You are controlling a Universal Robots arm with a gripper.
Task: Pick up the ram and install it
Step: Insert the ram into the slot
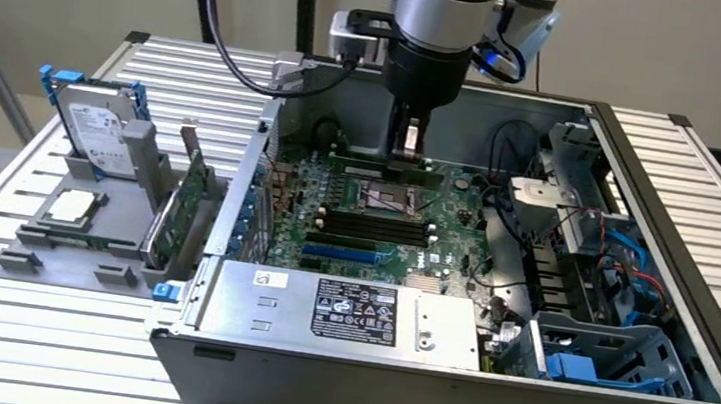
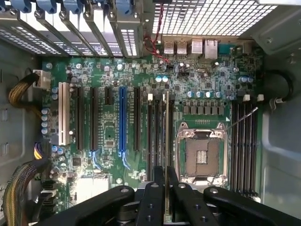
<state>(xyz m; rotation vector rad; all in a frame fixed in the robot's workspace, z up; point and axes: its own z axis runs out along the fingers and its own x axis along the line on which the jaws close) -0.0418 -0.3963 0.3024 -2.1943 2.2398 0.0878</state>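
Note:
My gripper (image 1: 404,156) hangs inside the open computer case (image 1: 677,255), shut on the ram (image 1: 423,176). The ram is a thin green stick held level just above the motherboard (image 1: 372,228). In the wrist view the ram (image 2: 166,132) shows edge-on between the black fingers (image 2: 153,197). It runs along the bank of black memory slots (image 2: 155,127), beside the open CPU socket (image 2: 202,155). Its lower edge does not touch a slot. A second bank of slots (image 2: 244,141) lies on the socket's other side.
On the exterior view's left, a grey holder (image 1: 67,252) carries a silver hard drive with blue rails (image 1: 94,124), a green expansion card (image 1: 186,204) and a CPU chip (image 1: 71,207). The power supply (image 1: 337,305) sits at the case front. Cables (image 1: 596,257) and a drive cage (image 1: 613,354) crowd the right.

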